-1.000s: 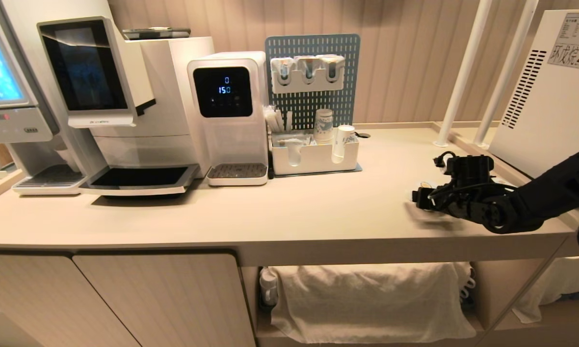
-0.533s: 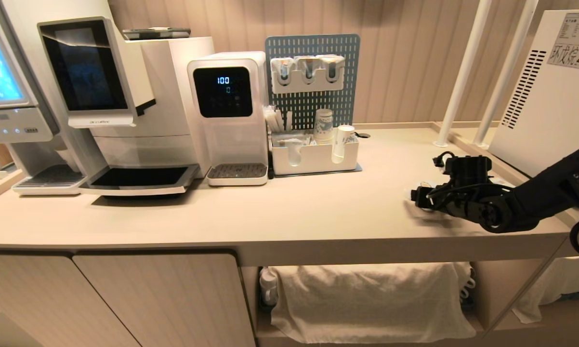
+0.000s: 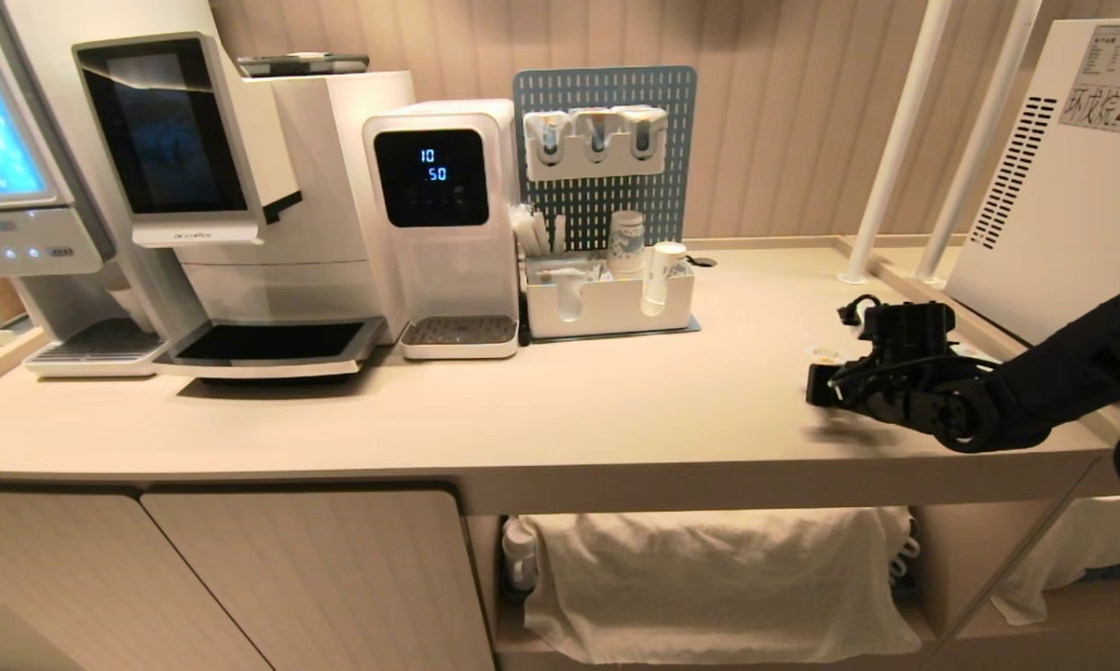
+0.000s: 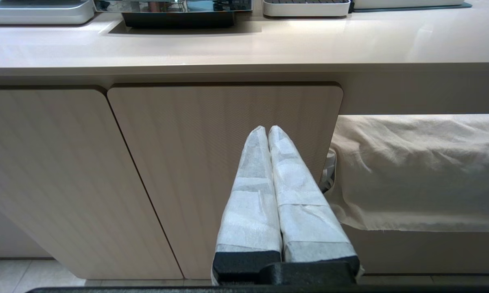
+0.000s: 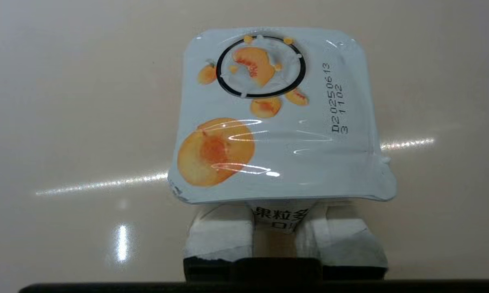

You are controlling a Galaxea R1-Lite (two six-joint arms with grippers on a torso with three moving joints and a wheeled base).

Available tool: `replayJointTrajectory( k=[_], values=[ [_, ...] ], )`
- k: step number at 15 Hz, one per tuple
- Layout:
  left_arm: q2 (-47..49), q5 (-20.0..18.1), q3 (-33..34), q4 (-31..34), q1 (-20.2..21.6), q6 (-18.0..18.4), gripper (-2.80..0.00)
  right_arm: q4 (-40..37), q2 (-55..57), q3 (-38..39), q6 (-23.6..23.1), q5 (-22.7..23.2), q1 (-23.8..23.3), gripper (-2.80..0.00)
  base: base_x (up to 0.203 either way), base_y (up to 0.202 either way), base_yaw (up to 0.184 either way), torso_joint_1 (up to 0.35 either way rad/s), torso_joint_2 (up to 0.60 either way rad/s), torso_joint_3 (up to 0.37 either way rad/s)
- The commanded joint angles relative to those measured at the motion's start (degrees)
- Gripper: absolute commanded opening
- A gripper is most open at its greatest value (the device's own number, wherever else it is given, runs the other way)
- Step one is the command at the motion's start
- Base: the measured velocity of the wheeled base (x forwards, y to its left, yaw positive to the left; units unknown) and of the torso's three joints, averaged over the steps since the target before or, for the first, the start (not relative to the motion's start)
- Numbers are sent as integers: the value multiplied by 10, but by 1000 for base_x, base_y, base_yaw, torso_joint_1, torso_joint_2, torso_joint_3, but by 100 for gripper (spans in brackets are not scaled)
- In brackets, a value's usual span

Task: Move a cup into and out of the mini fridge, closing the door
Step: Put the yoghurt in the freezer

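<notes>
The cup (image 5: 277, 118), small and white with a flat lid printed with orange peaches, stands on the counter (image 3: 616, 401) near its right end. My right gripper (image 5: 276, 228) lies low over the counter, and its white-wrapped fingers (image 5: 220, 236) press the cup's body from both sides under the lid. In the head view only a sliver of the cup (image 3: 823, 355) shows past the right gripper (image 3: 826, 377). The mini fridge (image 3: 1054, 177) shows its vented white side at the far right; the door is out of view. My left gripper (image 4: 267, 129) hangs shut and empty below the counter, facing a cabinet front.
A coffee machine (image 3: 243, 205) and a water dispenser (image 3: 443, 224) stand at the back left. Beside them a white organiser (image 3: 607, 303) holds paper cups under a blue pegboard (image 3: 607, 149). Two white poles (image 3: 895, 140) rise by the fridge. A cloth (image 3: 709, 578) hangs under the counter.
The right gripper's fingers have closed in on the cup; the arm has stayed in nearly the same spot. The left arm has not moved.
</notes>
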State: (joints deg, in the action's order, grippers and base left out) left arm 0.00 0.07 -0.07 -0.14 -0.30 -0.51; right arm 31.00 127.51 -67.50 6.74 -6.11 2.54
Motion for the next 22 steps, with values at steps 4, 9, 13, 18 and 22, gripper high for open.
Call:
replayJointTrajectory(
  k=[4, 9, 13, 18, 22],
  values=[
    [0, 0, 0, 0, 0, 0, -280, 0, -32, 18, 0, 2, 0, -280, 0, 0, 0, 0, 0, 0],
    [0, 0, 0, 0, 0, 0, -280, -97, -107, 44, 1, 7, 1, -280, 0, 0, 0, 0, 0, 0],
    [0, 0, 1, 0, 0, 0, -280, -270, -202, 60, -4, 8, 4, -280, 0, 0, 0, 0, 0, 0],
    [0, 0, 0, 0, 0, 0, -280, -357, -327, 124, -23, 6, 6, -280, 0, 0, 0, 0, 0, 0],
    [0, 0, 1, 0, 0, 0, -280, -359, -451, 199, -37, 4, 6, -280, 0, 0, 0, 0, 0, 0]
  ],
)
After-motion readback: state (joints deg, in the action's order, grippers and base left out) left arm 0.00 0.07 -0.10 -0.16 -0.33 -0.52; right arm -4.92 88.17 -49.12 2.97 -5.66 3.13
